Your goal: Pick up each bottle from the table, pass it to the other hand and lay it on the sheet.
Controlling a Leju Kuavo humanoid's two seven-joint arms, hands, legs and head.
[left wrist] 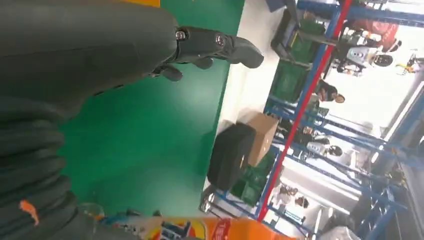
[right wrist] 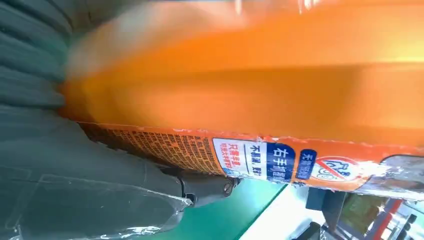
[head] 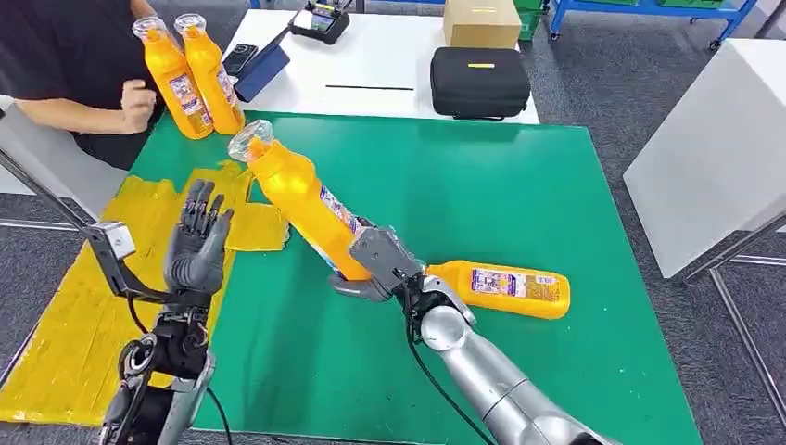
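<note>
A green surface (head: 482,185) fills your head view, with a crumpled yellow sheet (head: 65,324) spread over its near left side and a white table (head: 371,65) behind it carrying a black case (head: 479,82) and a cardboard box (head: 481,22). Your right hand (head: 382,269) grips the lower end of an orange bottle (head: 301,199), lifted and tilted, its clear cap pointing up toward the far left. Your left hand (head: 197,243) is raised upright just beside the sheet's edge, fingers (head: 202,209) spread and holding nothing, a short gap from the held bottle. A second bottle (head: 505,289) lies on its side on the green surface just beyond your right wrist. At the far left corner two more bottles stand upright beside a person's hand (head: 139,102).

From your left wrist you see the thumb (left wrist: 225,45) extended over the green surface, the black case and box at the white table's edge, blue racking (left wrist: 310,100) beyond, and an orange labelled bottle at the frame's edge.

From your right wrist the held bottle's orange body and printed label lie close across the frame, pressed against the grey thumb (right wrist: 150,185).
</note>
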